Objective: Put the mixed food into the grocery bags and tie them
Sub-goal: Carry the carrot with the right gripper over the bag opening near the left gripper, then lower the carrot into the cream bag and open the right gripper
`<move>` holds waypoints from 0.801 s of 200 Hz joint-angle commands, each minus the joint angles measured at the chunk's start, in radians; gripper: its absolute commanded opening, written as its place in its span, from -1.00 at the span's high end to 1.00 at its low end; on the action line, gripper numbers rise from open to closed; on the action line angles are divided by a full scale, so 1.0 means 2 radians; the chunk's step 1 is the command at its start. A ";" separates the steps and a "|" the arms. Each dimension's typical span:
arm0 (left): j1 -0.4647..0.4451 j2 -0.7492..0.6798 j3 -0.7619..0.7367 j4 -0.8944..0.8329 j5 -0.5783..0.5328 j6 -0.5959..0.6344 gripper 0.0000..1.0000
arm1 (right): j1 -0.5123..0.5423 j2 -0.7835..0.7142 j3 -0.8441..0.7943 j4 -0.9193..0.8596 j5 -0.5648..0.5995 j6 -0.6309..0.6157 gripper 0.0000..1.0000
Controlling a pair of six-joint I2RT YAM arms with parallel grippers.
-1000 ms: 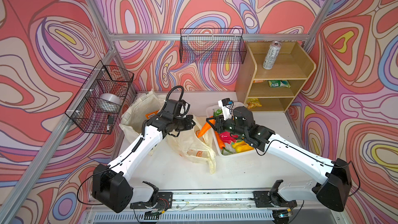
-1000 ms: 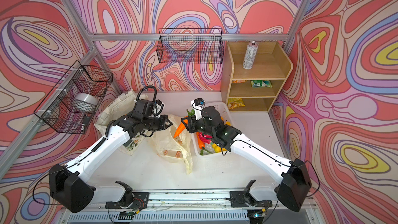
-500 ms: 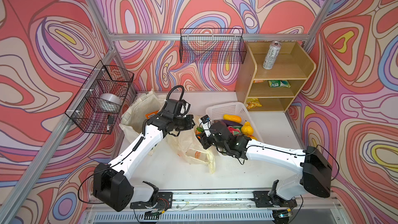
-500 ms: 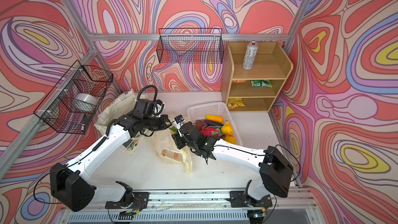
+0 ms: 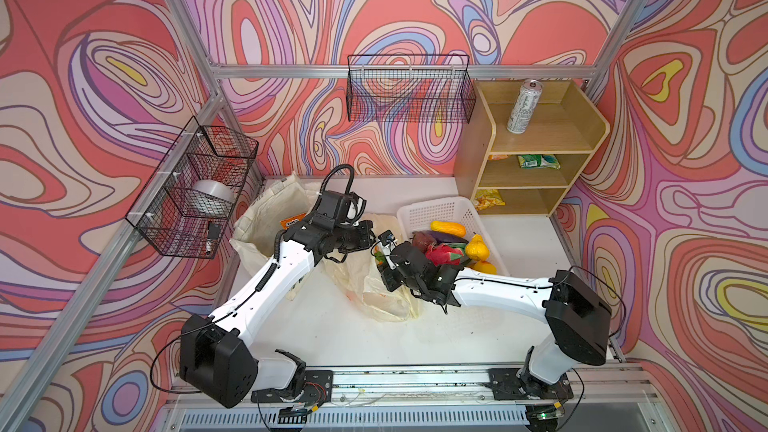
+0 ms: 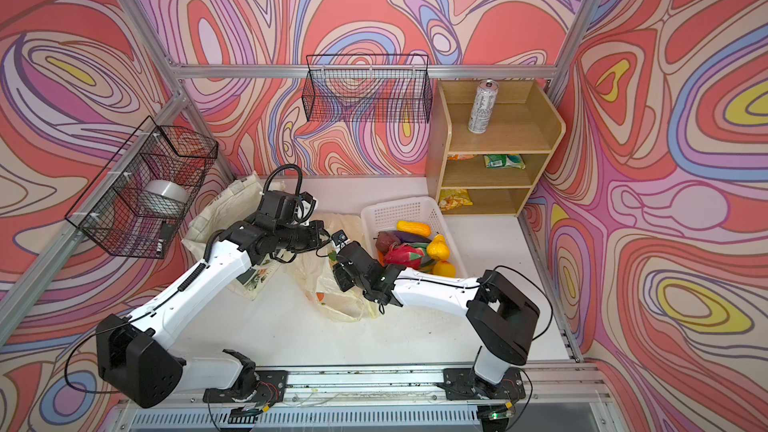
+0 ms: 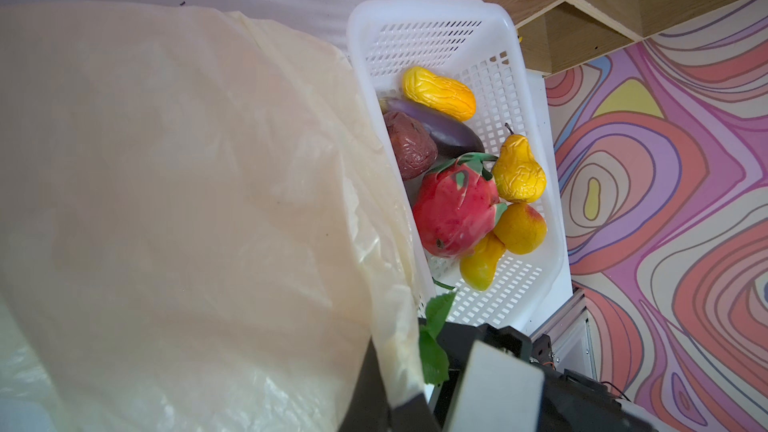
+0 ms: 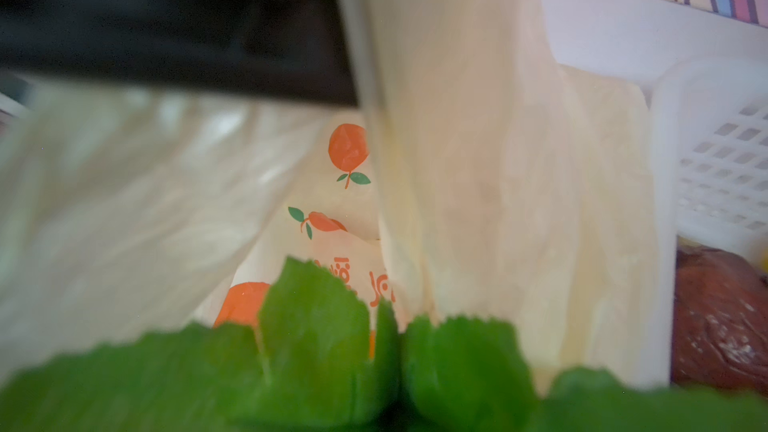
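The pale-yellow plastic bag (image 5: 374, 284) with orange print lies mid-table, its mouth held up. My left gripper (image 5: 369, 235) is shut on a strip of the bag's rim (image 7: 399, 363). My right gripper (image 5: 379, 257) hangs at the bag's mouth, shut on a leafy toy vegetable whose green leaves (image 8: 316, 326) hide the jaws. The cream canvas tote (image 5: 266, 218) stands at the left with an orange packet (image 5: 293, 222) inside. Several toy fruits, among them a red dragon fruit (image 7: 453, 205), lie in the white basket (image 7: 436, 35). A silver can (image 5: 524, 105) stands on the shelf.
The wooden shelf unit (image 5: 473, 151) at the back right holds a green packet (image 5: 538, 161) and a yellow one (image 5: 490, 201). Black wire baskets hang on the back wall (image 5: 409, 89) and the left wall (image 5: 195, 189). The white basket touches the bag's right side.
My right arm has swung left from over the white basket to the plastic bag's mouth, carrying the leafy vegetable. The left gripper has kept its hold on the bag's rim.
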 commanded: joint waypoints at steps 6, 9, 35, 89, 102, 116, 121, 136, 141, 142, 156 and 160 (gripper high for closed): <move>0.003 -0.006 -0.005 0.009 0.011 -0.011 1.00 | -0.013 0.020 0.048 -0.001 0.024 0.018 0.42; 0.004 -0.007 -0.006 0.010 0.012 -0.012 1.00 | -0.015 0.021 0.051 0.000 0.022 0.021 0.42; 0.003 -0.007 -0.013 0.018 0.012 -0.017 1.00 | -0.043 0.043 0.084 0.001 -0.007 0.054 0.31; 0.004 0.001 -0.009 0.013 -0.025 -0.042 1.00 | -0.071 0.069 0.119 -0.066 -0.109 0.061 -0.72; 0.004 0.004 -0.009 0.016 -0.025 -0.044 1.00 | -0.074 0.065 0.113 -0.068 -0.113 0.063 -0.72; 0.004 0.005 -0.010 0.020 -0.023 -0.047 1.00 | -0.076 0.063 0.107 -0.069 -0.113 0.065 -0.72; 0.004 0.006 -0.010 0.020 -0.023 -0.047 1.00 | -0.076 0.062 0.106 -0.070 -0.113 0.065 -0.71; 0.004 0.006 -0.011 0.022 -0.022 -0.047 1.00 | -0.081 0.061 0.106 -0.074 -0.117 0.068 -0.71; 0.004 0.006 -0.011 0.022 -0.023 -0.048 1.00 | -0.082 0.060 0.107 -0.076 -0.120 0.069 -0.71; 0.004 0.006 -0.010 0.022 -0.023 -0.048 1.00 | -0.083 0.060 0.108 -0.076 -0.121 0.069 -0.71; 0.004 0.006 -0.012 0.023 -0.021 -0.048 1.00 | -0.086 0.058 0.113 -0.084 -0.122 0.069 -0.71; 0.004 0.007 -0.011 0.024 -0.021 -0.049 1.00 | -0.087 0.058 0.115 -0.088 -0.122 0.069 -0.71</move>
